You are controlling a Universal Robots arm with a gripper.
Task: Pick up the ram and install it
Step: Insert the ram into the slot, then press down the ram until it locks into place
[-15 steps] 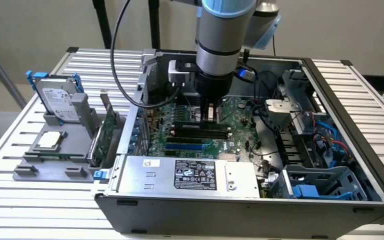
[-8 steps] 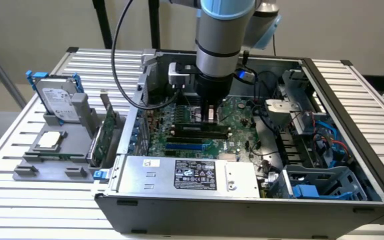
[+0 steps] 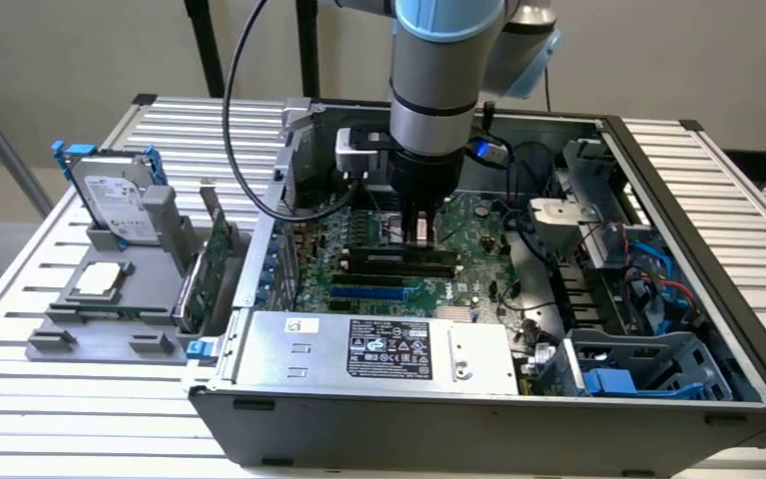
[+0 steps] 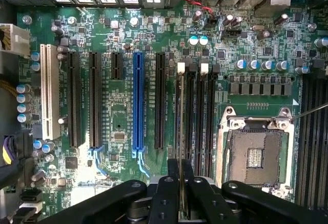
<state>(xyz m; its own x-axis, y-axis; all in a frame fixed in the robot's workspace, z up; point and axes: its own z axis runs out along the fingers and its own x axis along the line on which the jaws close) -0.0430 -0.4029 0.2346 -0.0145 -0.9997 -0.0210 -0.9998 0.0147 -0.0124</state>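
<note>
Your gripper [image 3: 419, 232] is down inside the open case [image 3: 702, 299], just above the motherboard [image 3: 470, 225]. In the wrist view the gripper [image 4: 180, 183] has its jaws drawn together and clamped on the ram [image 4: 180, 193], which you see edge-on as a thin strip between the black fingers [image 4: 165, 198]. The ram stands upright and runs straight out ahead of the jaws, in line with the memory slots [image 4: 197, 111]; you cannot tell whether its lower edge already touches a slot. Just beyond the jaws to one side lies the open CPU socket [image 4: 255, 157]; to the other side stands the blue slot [image 4: 138, 101], and farther off the white slot [image 4: 49, 93]. Outside the case, well apart from the jaws, a hard drive [image 3: 115, 205] and an expansion card [image 3: 212, 267] stand in a grey holder [image 3: 104, 329].
</note>
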